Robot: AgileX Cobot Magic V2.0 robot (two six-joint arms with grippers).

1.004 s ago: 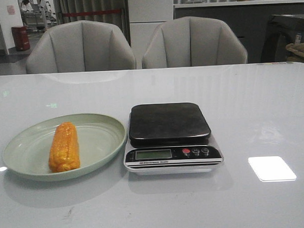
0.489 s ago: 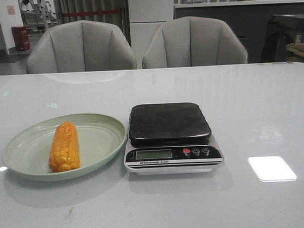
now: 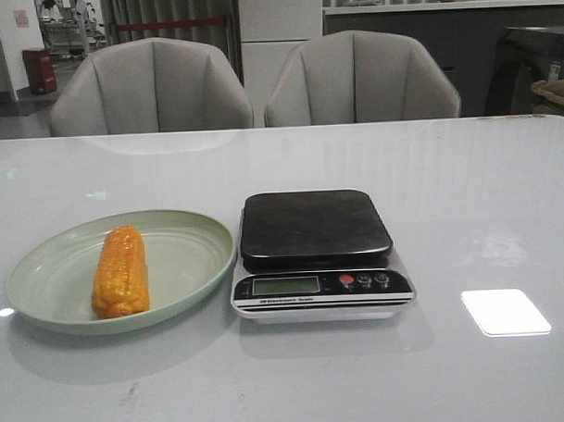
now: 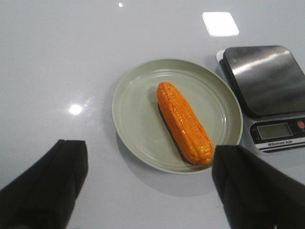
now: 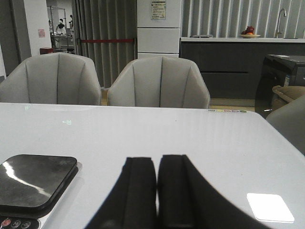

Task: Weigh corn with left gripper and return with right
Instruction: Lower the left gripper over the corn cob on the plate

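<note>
My left pincer (image 4: 150, 186) hangs above the counter (image 4: 57, 71) with its two black fingers (image 4: 47, 183) spread wide apart and nothing between them. Seen from the left wrist, the near rim of a pale green plate (image 4: 136, 112) sits in the gap between those fingers, and the corn (image 4: 185, 123) lies on that plate, one end pointing toward eleven o'clock and the other toward five, the lower end close to the rim. My right pincer (image 5: 156, 191) has its fingers (image 5: 138, 191) pressed together, holding nothing, over bare counter (image 5: 214, 143), with a corner of the kitchen scale (image 5: 35, 183) off at about nine o'clock from it. In the front view neither pincer appears. There the corn (image 3: 119, 271) lies lengthwise in the middle of the plate (image 3: 186, 261), untouched, running from twelve to six o'clock. The kitchen scale (image 3: 319, 254) stands just beside the plate at its three o'clock, its dark platform (image 3: 314, 228) bare, with the display (image 3: 285, 286) and three small buttons (image 3: 363, 280) along the near edge. Past the far edge of the counter (image 3: 467, 195) two grey upholstered chairs (image 3: 150, 86) stand side by side.
</note>
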